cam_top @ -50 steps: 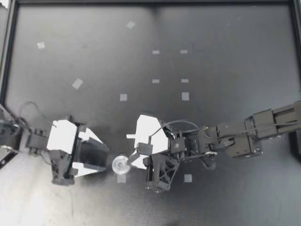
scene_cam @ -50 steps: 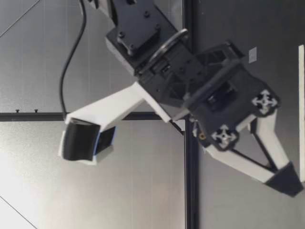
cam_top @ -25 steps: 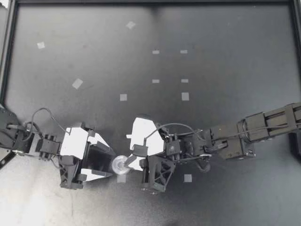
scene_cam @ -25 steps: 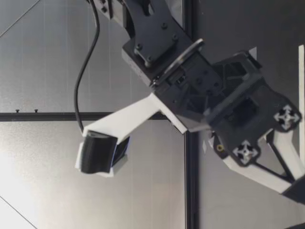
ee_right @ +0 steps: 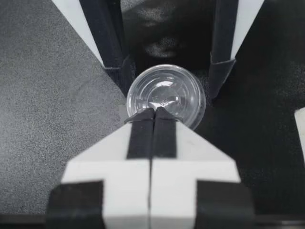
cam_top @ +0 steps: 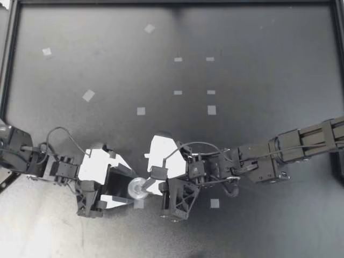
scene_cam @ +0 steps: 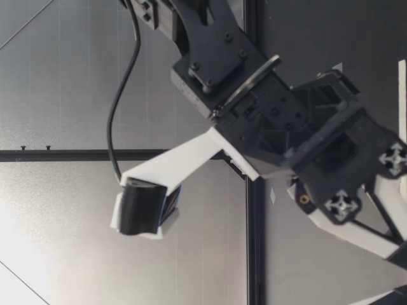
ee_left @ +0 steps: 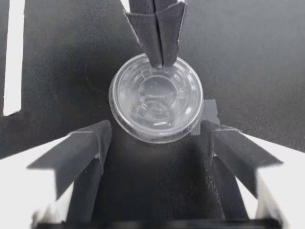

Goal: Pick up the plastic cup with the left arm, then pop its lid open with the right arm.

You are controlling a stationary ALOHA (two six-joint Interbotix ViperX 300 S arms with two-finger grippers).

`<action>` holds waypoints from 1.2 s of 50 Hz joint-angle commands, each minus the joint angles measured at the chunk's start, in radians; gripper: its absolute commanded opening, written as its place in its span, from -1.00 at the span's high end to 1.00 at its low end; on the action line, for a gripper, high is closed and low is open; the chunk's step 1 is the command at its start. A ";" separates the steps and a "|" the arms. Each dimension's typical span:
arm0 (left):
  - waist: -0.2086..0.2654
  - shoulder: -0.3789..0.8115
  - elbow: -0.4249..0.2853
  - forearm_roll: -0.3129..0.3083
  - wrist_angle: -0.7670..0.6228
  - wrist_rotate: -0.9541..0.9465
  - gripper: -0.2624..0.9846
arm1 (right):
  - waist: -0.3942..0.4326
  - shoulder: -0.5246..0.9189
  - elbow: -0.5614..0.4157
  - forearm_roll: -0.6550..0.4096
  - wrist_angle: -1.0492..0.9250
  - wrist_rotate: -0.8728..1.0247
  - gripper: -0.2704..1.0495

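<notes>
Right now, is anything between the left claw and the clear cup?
Nothing visible does. The cup sits right at the tips of the open left claw; the shut right claw touches its far rim.

No text or number can be read. The tape squares (cam_top: 141,110) on the table (cam_top: 269,32) look blank; the clear lid (ee_left: 156,98) shows only moulded rings, perhaps faint embossing.
</notes>
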 commanded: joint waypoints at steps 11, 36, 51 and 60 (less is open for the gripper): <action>-0.003 -0.011 -0.015 -0.002 -0.014 -0.003 -0.48 | 0.006 -0.015 -0.015 -0.002 0.018 0.002 0.71; -0.003 -0.008 -0.054 0.000 0.018 -0.025 -0.48 | 0.008 -0.011 0.009 -0.002 0.032 0.003 0.71; -0.003 -0.006 -0.071 0.000 0.069 -0.034 -0.46 | 0.008 -0.012 0.012 -0.002 0.032 0.002 0.71; -0.003 -0.006 -0.089 -0.002 0.120 -0.034 -0.32 | 0.008 -0.012 0.014 -0.002 0.032 0.002 0.71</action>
